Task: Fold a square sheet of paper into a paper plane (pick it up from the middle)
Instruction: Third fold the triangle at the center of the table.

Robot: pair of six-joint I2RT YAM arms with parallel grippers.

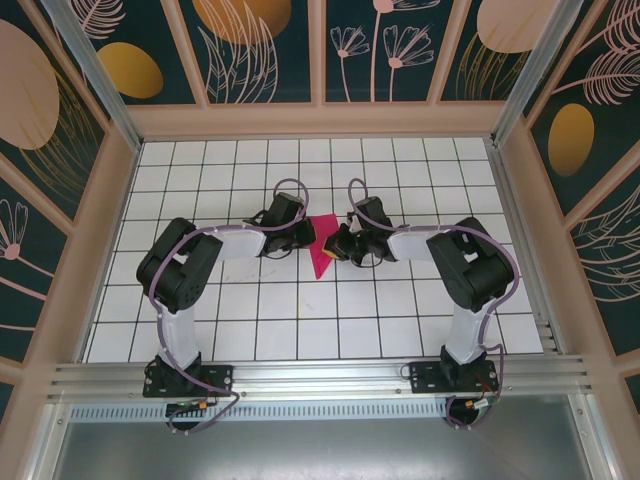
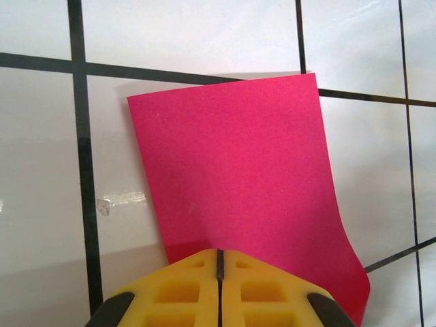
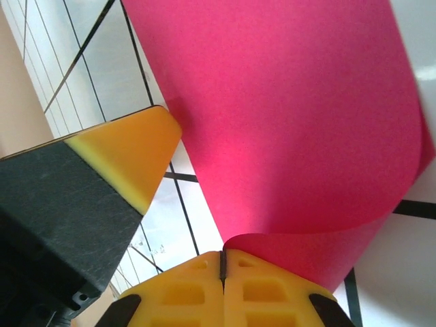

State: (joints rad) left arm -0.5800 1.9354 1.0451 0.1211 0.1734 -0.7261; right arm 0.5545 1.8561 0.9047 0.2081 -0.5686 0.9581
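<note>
The left gripper (image 2: 219, 257) is squeezing its yellow fingers tight together on the near edge of the square sheet of paper (image 2: 238, 177). The sheet is stretching away ahead of the tips, plain bright magenta with no marks (far corners crisp, near right one sagging). The right gripper (image 3: 223, 259) is clamping on it too. There the paper is curling over in a smooth bend right at the fingertips, then fanning out above them. The white tiled table (image 2: 191, 41) is showing underneath.
</note>
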